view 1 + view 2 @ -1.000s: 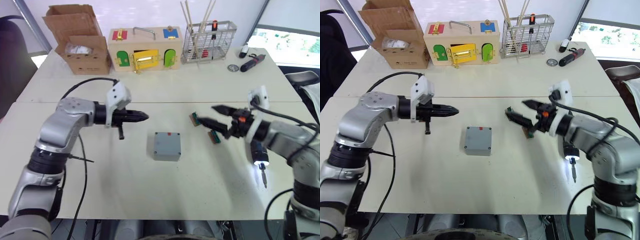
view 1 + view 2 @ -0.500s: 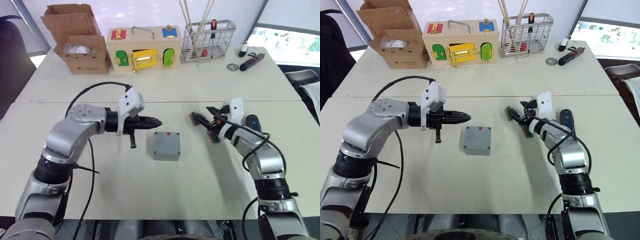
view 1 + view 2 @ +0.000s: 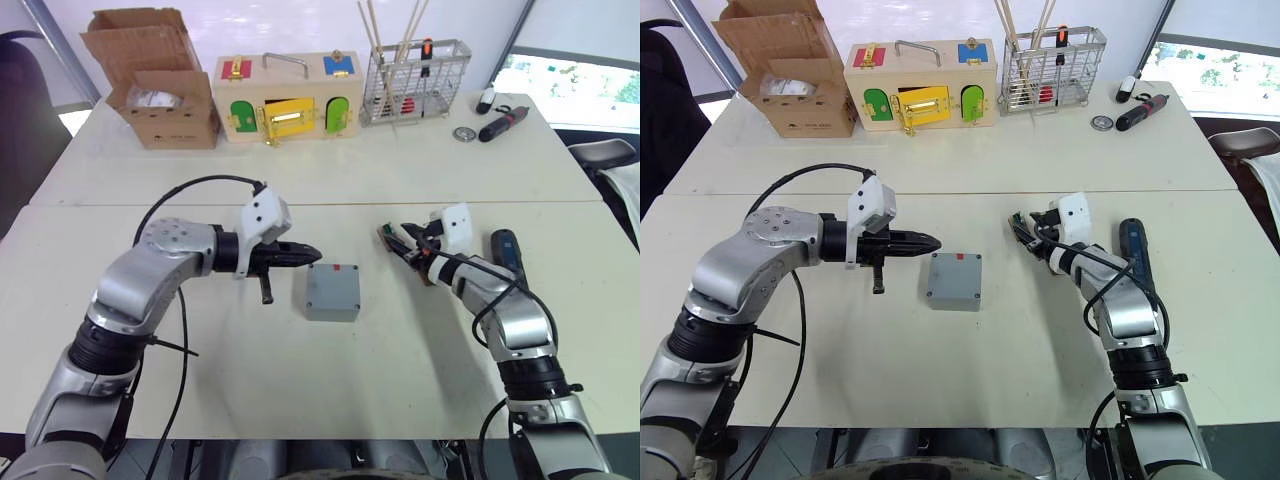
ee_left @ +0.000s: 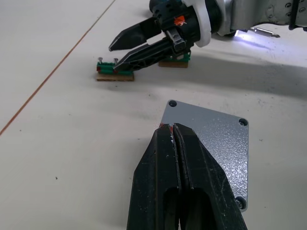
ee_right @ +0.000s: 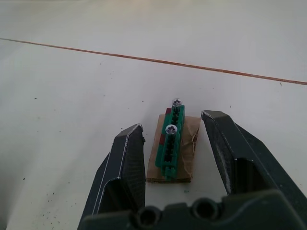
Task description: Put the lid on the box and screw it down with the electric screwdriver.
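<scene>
The box (image 3: 333,291) sits at the table's centre with the lid (image 4: 211,143) already seated on it. The left gripper (image 4: 174,133), fingers pressed together and empty, hovers by the lid's far left corner. The right gripper (image 5: 177,143), jaws apart, straddles a green screw holder (image 5: 171,143) carrying two screws. The electric screwdriver (image 3: 507,253) lies on the table just beside the right forearm. Judged step: fetching the screw holder. The next move calls for closing squarely on the holder without tipping it.
</scene>
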